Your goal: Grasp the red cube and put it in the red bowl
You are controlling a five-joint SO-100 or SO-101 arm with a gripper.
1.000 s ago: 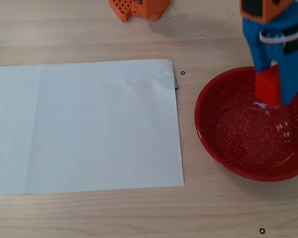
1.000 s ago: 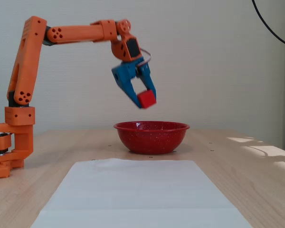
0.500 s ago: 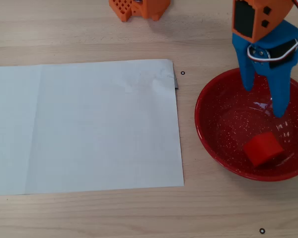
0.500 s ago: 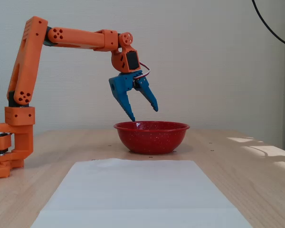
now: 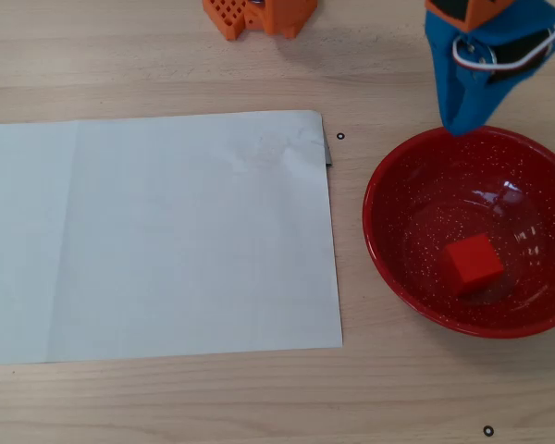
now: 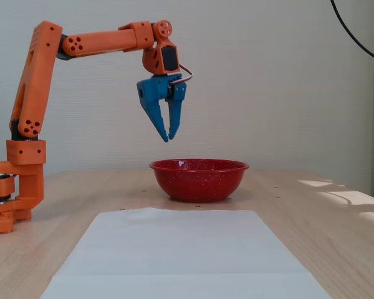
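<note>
nearest to me in the fixed view lies a white paper sheet [image 6: 181,252], flat on the wooden surface [image 6: 336,237]. beyond its far edge stands the red bowl [image 6: 199,179], and i see its speckled rim [image 5: 379,176] apart from the sheet in the overhead view. the red cube [image 5: 473,263] rests inside the bowl, on the floor just below centre in the overhead view, touching nothing else. above and left of the bowl in the fixed view hangs the blue pincer [image 6: 169,137], empty, fingertips nearly together with a slim gap. nearer than the bowl, the orange arm [image 6: 34,81] rises from its base [image 6: 9,199] at the left.
</note>
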